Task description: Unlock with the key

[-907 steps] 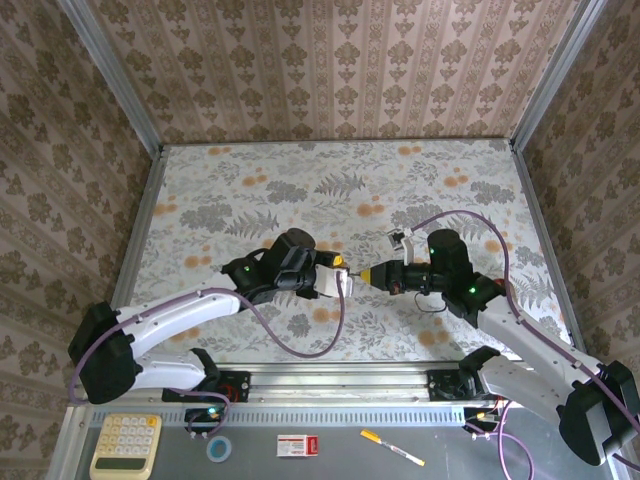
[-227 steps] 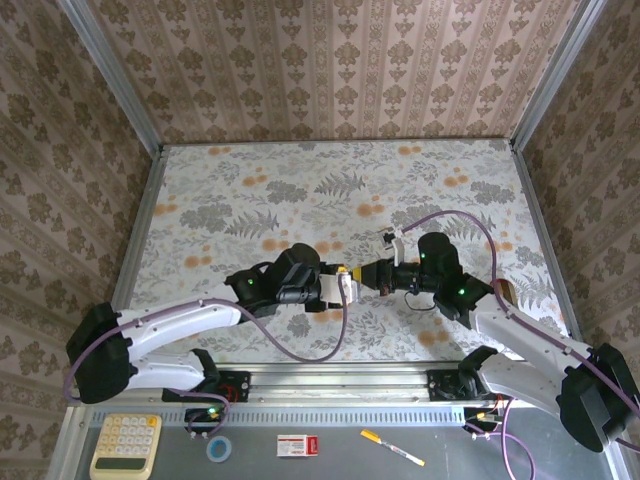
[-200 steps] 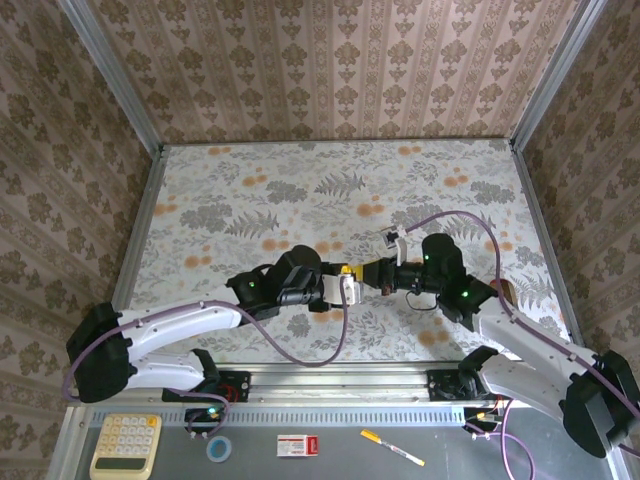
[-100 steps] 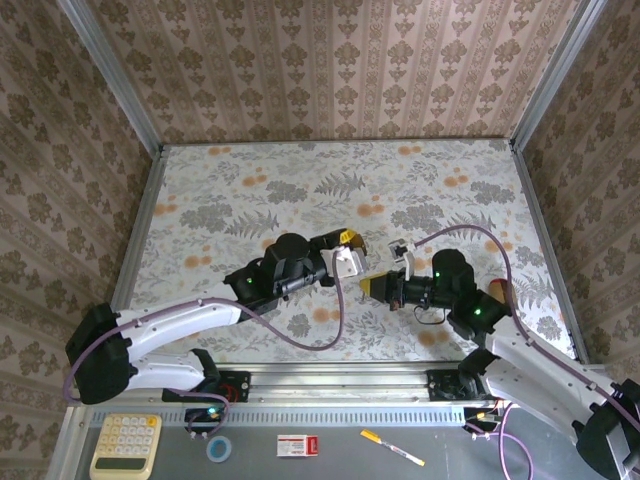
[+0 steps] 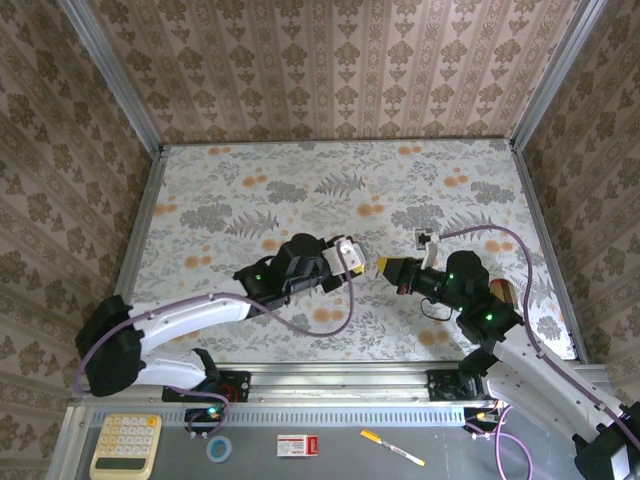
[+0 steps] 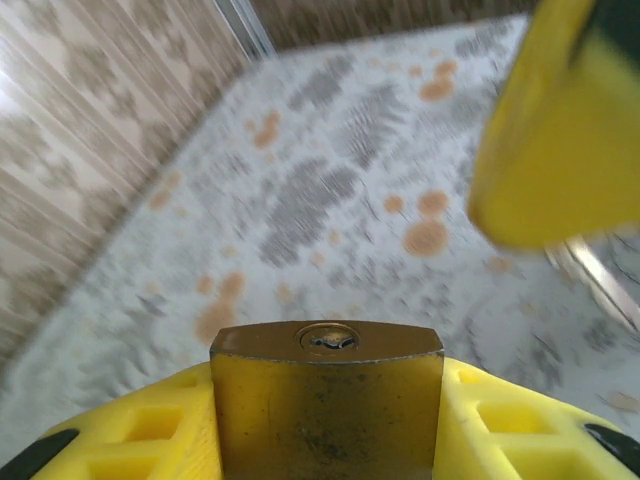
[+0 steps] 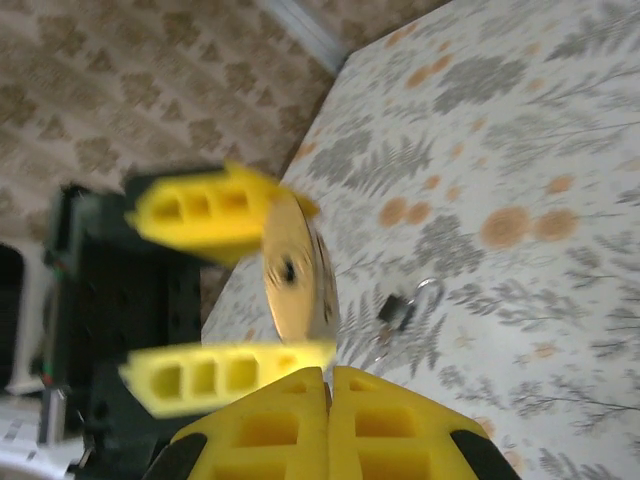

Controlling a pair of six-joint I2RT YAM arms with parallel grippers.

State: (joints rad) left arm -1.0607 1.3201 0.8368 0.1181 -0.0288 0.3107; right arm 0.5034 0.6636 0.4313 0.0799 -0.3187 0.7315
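left gripper [image 5: 349, 256]: clamped on the brass padlock [image 6: 327, 400], keyhole turned toward the right gripper
right gripper [image 5: 385, 266]: fingers pressed together, held just apart from the padlock
key [image 7: 400, 310]: held in the right gripper's fingertips

Floral-patterned table [image 5: 250, 190]; a small black piece with a silvery loop [image 7: 403, 305] hangs in the air above it.
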